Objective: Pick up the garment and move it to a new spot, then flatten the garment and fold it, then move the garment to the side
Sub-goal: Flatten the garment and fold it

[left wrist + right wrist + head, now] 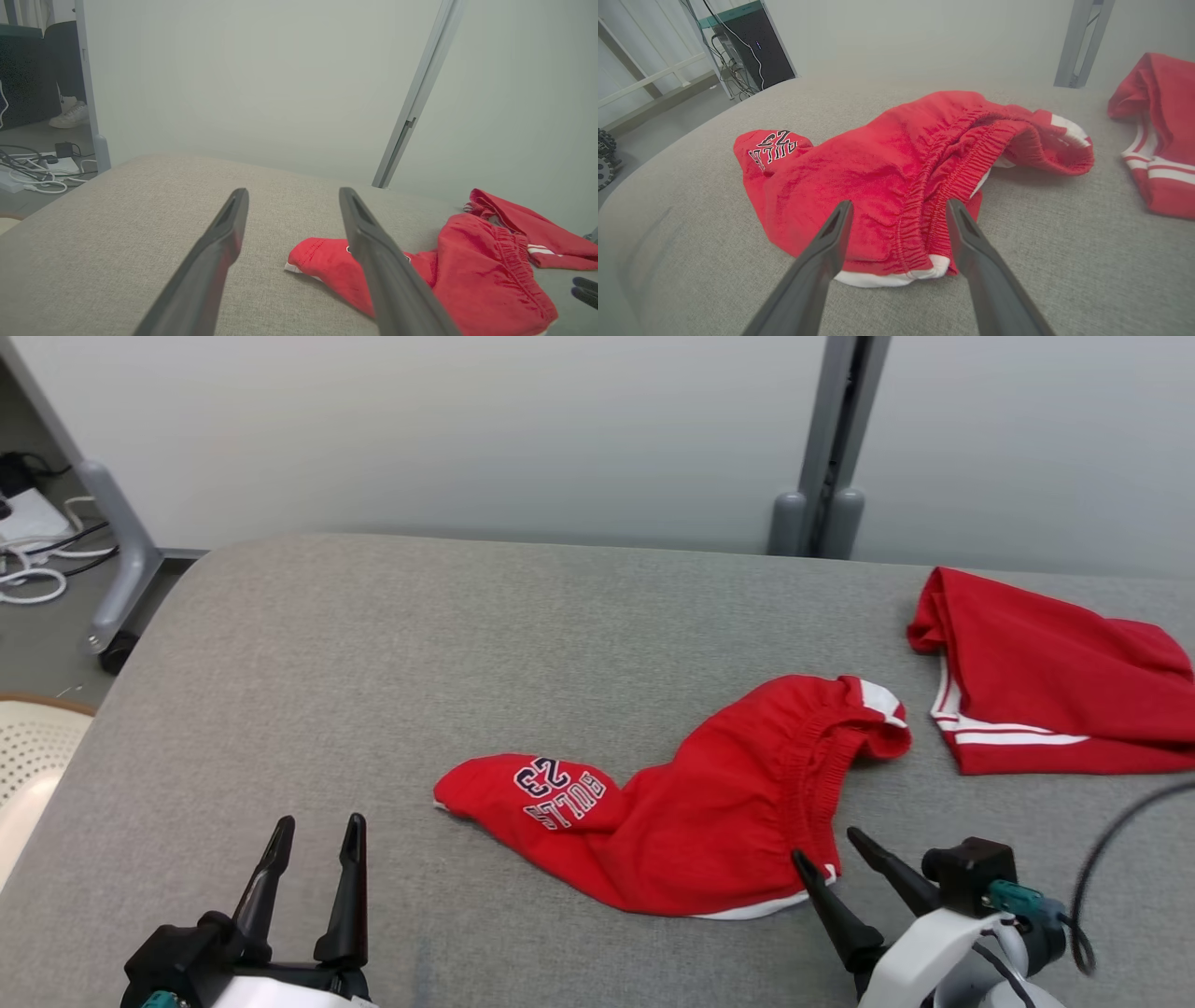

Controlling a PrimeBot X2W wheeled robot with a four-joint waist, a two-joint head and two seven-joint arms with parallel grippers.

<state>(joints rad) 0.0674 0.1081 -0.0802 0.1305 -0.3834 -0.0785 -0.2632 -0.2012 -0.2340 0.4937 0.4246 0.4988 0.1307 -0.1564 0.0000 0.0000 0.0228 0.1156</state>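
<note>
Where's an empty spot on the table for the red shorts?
The grey fabric table is bare on its left half, from the left gripper to the far edge. The right side is crowded: crumpled red white-trimmed shorts, then a second red white-striped garment at the edge.

A second red garment point(1055, 681) runs off the head view's right edge. In the left wrist view, a finger point(387, 270) of the left tool point(293, 192) covers part of the shorts' point(472, 270) print; a person's leg point(65, 60) is cut off above.

support: grey fabric table point(373, 644) | on it: crumpled red shorts point(709, 821), folded red garment point(1046, 681)
</note>
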